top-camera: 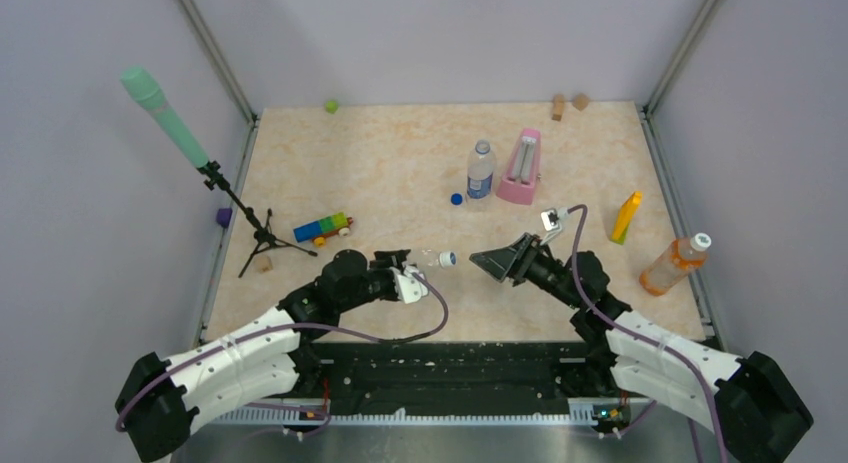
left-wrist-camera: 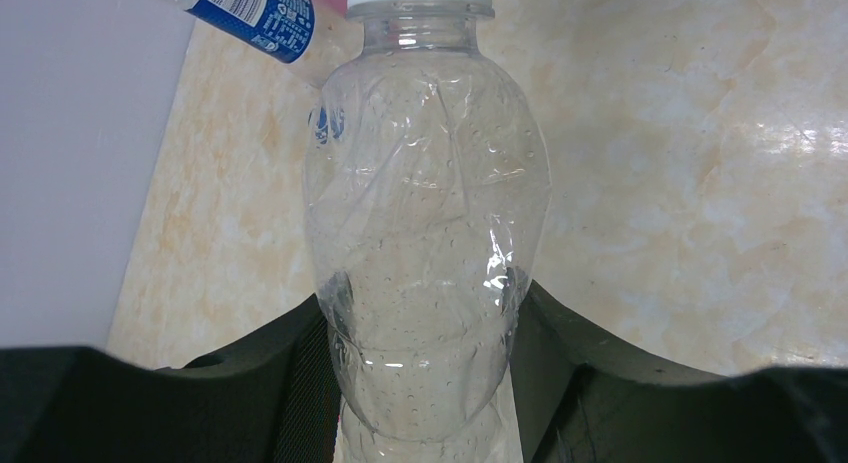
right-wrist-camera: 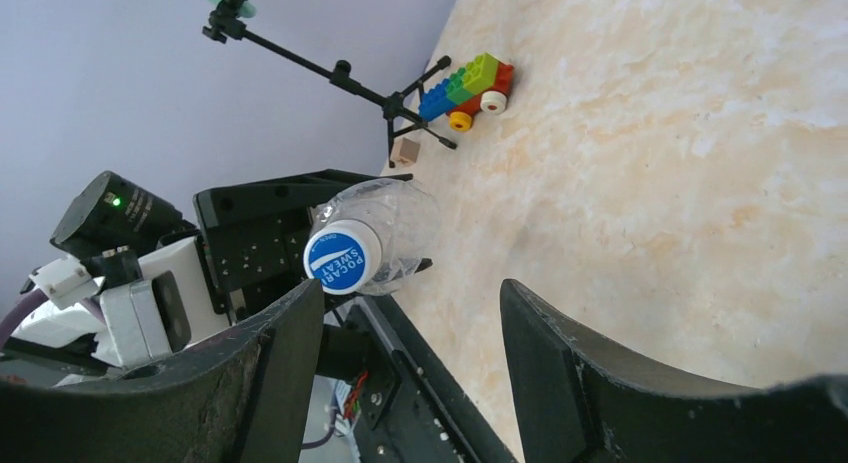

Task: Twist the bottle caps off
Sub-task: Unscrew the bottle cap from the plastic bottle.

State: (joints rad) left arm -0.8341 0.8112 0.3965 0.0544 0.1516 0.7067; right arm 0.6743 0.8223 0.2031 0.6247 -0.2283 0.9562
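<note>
My left pincer (top-camera: 408, 271) clamps the light, crumple-prone clear bottle (left-wrist-camera: 430, 233) by its lower body, level over the table (top-camera: 380, 153); my right pincer (right-wrist-camera: 410, 328) stands wide just short of its cap (right-wrist-camera: 343, 258), which I judge best gripped by the stiff rim.

The top camera looked down from high behind, taking in the whole table (top-camera: 400, 153). Both wrist cameras sat close, facing each other along the clear bottle (left-wrist-camera: 425, 243), which all three views caught.
</note>
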